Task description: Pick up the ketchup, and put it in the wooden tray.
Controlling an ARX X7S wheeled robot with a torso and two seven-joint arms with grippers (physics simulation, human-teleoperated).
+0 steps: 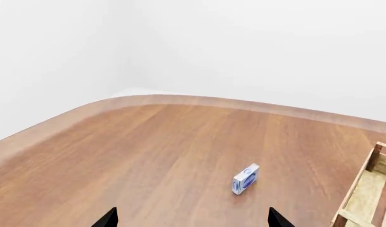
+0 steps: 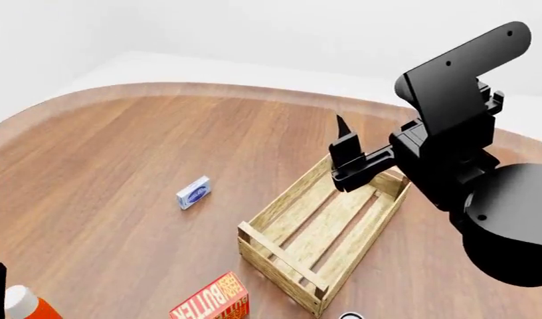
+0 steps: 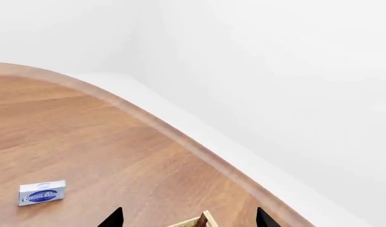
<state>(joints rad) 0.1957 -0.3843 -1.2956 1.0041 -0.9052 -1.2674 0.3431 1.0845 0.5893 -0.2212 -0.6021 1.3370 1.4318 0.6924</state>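
Wooden, brown and round-edged, the table (image 2: 120,173) filled most of the head view, under a white wall. The tray (image 2: 324,232), pale and slatted, was seen lying aslant at lower centre of that view, nothing visible inside it. The right arm (image 2: 466,166) bulked black at the right of the frame, and the right gripper (image 2: 345,151) was held over the tray's far end; in the right wrist view its two dark fingertips (image 3: 112,218) were seen well apart, spread with nothing between them, above a tray corner post. The butter box (image 2: 210,299), red-orange, was seen at the bottom edge, just beside the tray's near corner. The ketchup (image 2: 27,307) was cut off at the lower left corner, white cap showing, well apart from the tray. A small blue-and-white box (image 2: 193,193) lay on bare table left of the tray. The left gripper (image 1: 191,218) was likewise spread and empty, its tips at the bottom of the left wrist view.
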